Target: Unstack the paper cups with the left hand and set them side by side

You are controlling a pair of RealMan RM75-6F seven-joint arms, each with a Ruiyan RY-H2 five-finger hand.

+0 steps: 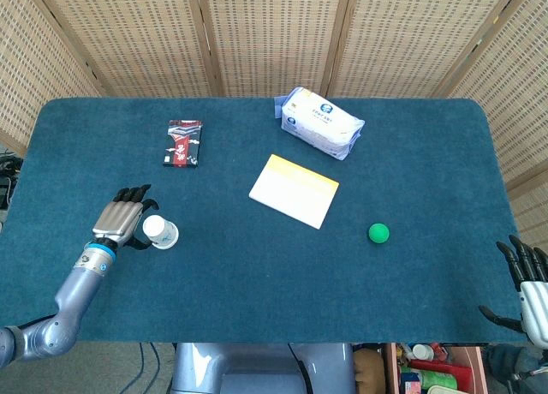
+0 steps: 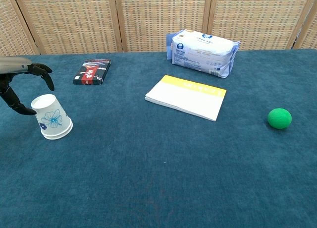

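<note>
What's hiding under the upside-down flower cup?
The paper cup stack stands rim-down on the blue table. A second rim peeks out at its base, so another cup nests inside. Anything under them is covered.

The stacked paper cups (image 2: 51,118) stand upside down on the blue worktop (image 2: 158,178). The left hand (image 2: 17,84) sits just beside them at the left edge, fingers (image 2: 45,74) spread, one dark fingertip seeming to touch the top.

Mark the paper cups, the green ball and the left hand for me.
paper cups (image 2: 51,120), chest view, on the flowered side wall.
green ball (image 2: 279,118), chest view, on its middle.
left hand (image 1: 119,219), head view, on the back of the hand.
</note>
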